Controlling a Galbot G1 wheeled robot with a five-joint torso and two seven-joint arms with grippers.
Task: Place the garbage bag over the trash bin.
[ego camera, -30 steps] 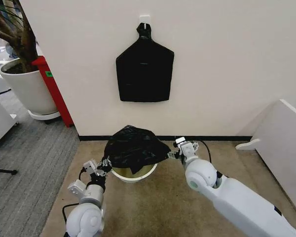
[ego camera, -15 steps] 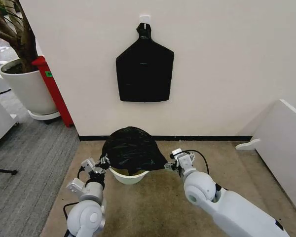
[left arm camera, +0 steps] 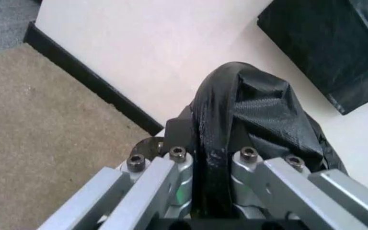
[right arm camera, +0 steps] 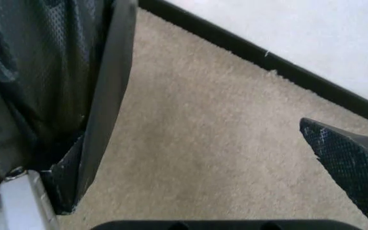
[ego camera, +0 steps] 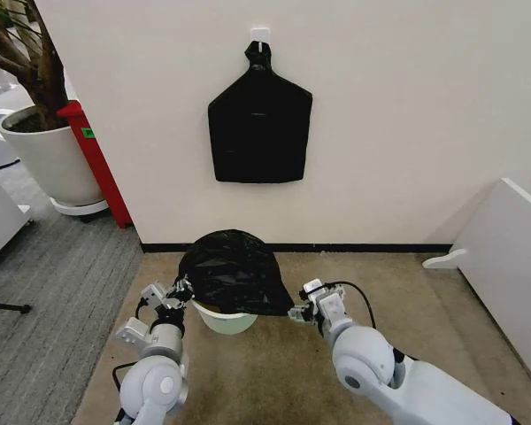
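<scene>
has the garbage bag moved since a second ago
Yes. Against the baseboard, the garbage bag has sunk lower over the trash bin and shifted slightly to the robot's left, held by the left gripper alone.

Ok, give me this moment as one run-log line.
left pincer: shut on garbage bag | right pincer: at bag's edge | garbage bag: draped over trash bin

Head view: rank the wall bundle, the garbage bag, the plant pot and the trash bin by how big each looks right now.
1. Wall bundle and garbage bag: look about alike, the bag nearer the camera, so unranked.
2. Plant pot: partly hidden by the red object.
3. Trash bin: mostly covered by the bag.
</scene>
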